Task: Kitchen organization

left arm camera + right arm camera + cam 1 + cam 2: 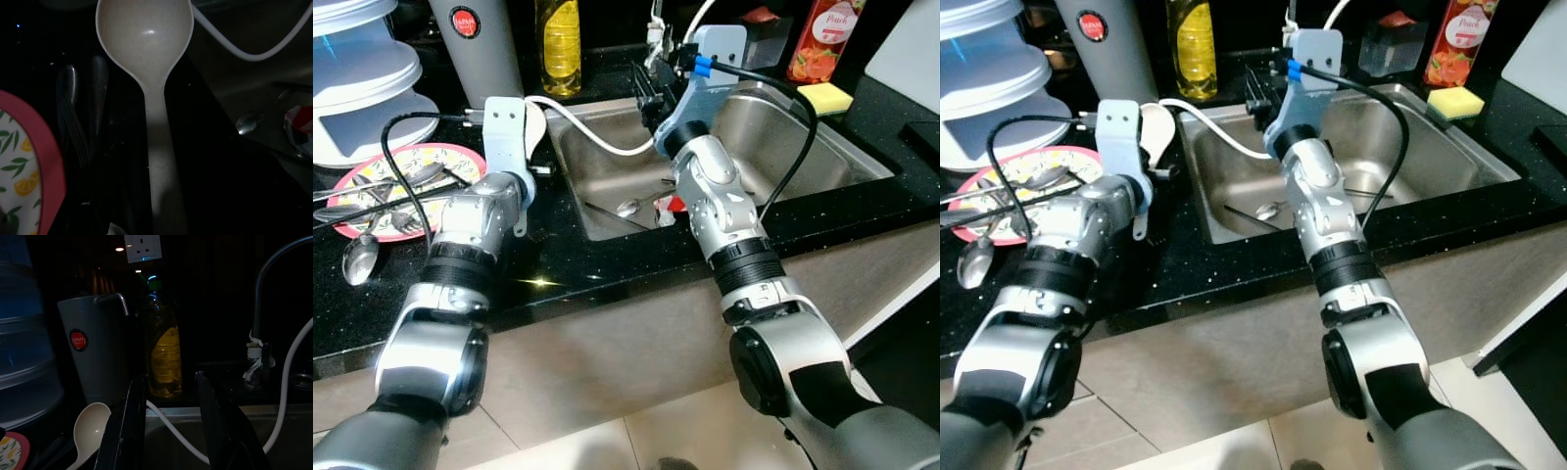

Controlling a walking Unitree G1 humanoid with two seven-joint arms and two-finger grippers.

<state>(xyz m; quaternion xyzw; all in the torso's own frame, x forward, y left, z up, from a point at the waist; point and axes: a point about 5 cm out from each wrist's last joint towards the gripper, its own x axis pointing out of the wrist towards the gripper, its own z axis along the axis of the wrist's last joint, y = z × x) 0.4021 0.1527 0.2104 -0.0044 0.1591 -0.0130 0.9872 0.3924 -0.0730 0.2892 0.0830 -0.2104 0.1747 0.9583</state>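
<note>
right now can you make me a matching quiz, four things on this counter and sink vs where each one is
Things:
1. yellow sponge
2. patterned plate
3. oil bottle
4. beige ladle

Places:
A. behind the sink's back left corner
B. on the counter by the sink's far right corner
C. on the counter at far left, with cutlery on it
D. held by the left gripper at the sink's left edge

Pairs: 1-B, 2-C, 3-A, 4-D
</note>
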